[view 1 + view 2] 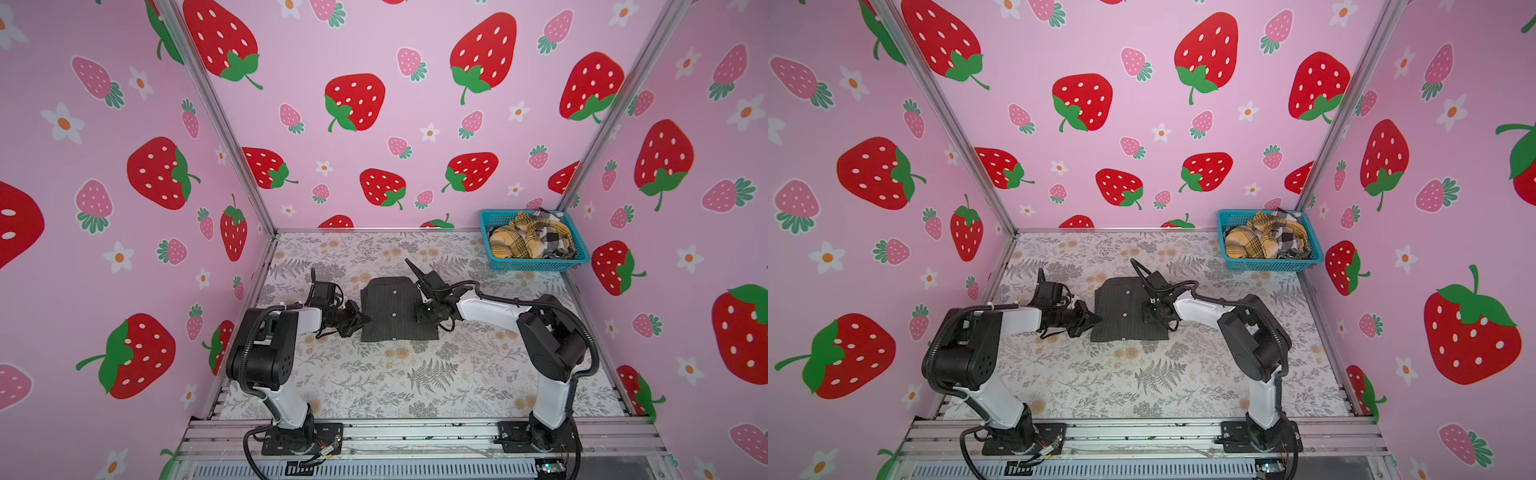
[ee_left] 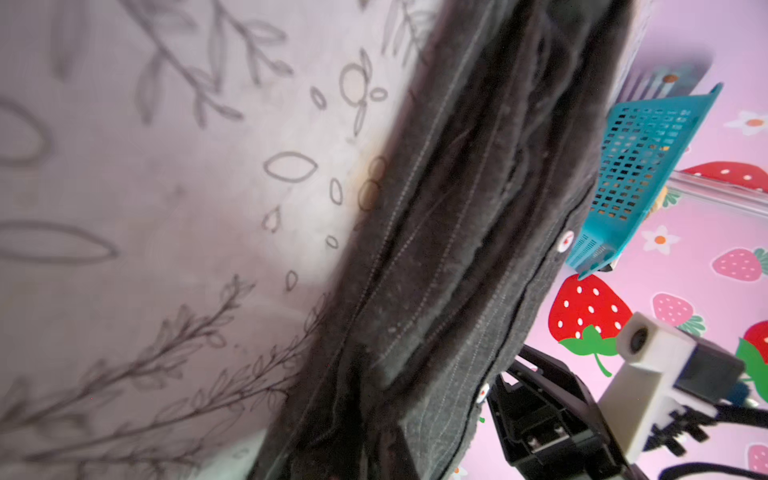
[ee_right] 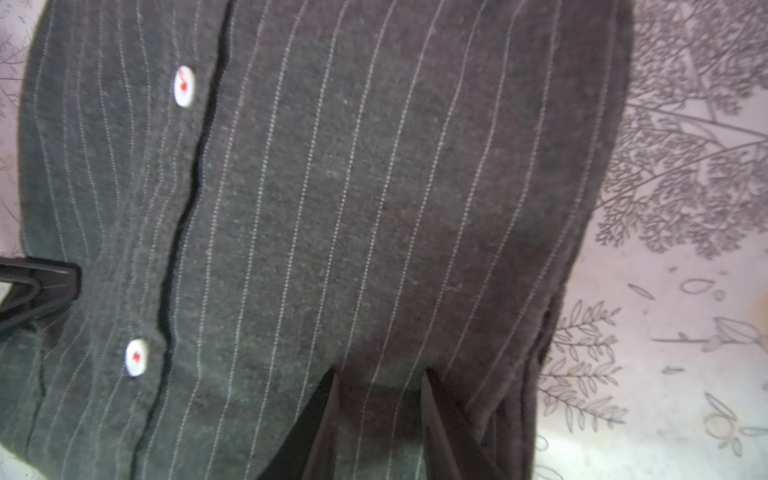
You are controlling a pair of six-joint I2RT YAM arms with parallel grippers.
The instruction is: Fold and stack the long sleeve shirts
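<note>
A dark charcoal pinstriped shirt [image 1: 390, 307] [image 1: 1121, 307] lies folded into a rectangle, buttons up, at mid-table. My left gripper [image 1: 366, 319] [image 1: 1098, 320] is at its left edge, shut on the cloth; its dark tip shows in the right wrist view, and the shirt's stacked folds [image 2: 457, 249] fill the left wrist view and hide the fingers. My right gripper [image 1: 420, 318] [image 1: 1148, 316] [image 3: 380, 382] points down on the shirt's right part [image 3: 332, 208], open. Its fingertips [image 3: 330, 386] rest on the cloth a little apart. A mustard plaid shirt [image 1: 519, 243] and a black-and-white check shirt [image 1: 555, 237] lie crumpled in the basket.
The teal mesh basket [image 1: 536, 264] [image 1: 1266, 264] [image 2: 640, 158] stands in the back right corner against the strawberry walls. The floral tablecloth [image 1: 374, 374] spreads in front of the shirt, between the two arm bases. An aluminium rail [image 1: 415, 432] runs along the front edge.
</note>
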